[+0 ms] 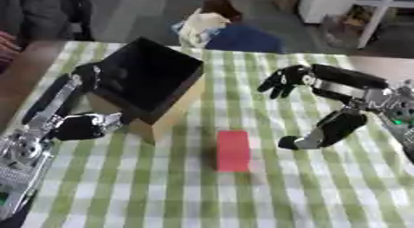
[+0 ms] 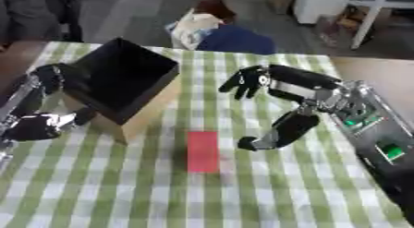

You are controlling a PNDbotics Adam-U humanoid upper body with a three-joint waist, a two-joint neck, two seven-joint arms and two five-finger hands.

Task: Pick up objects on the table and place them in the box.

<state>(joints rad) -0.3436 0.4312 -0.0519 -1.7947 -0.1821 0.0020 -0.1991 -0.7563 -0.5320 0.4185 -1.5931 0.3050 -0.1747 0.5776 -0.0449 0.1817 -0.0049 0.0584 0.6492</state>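
Observation:
A red block [image 1: 233, 150] lies on the checked cloth in the middle of the table. To its upper left stands the box [image 1: 154, 79], wooden outside and black inside, upright with its opening facing up. My right hand [image 1: 336, 81] hovers open to the right of the block. Its fingers [image 1: 281, 84] are spread toward the box, and its thumb [image 1: 317, 134] hangs down beside the block, apart from it. My left hand [image 1: 81, 125] is at the box's left wall, fingers reaching over it. It holds nothing that I can see.
The green-and-white checked cloth [image 1: 161, 195] covers the table, with bare wood [image 1: 20, 79] at its left edge. Beyond the far edge are a white bag [image 1: 198, 26] and a blue bundle [image 1: 242, 40] on the floor. A white shelf leg [image 1: 368, 24] stands at the upper right.

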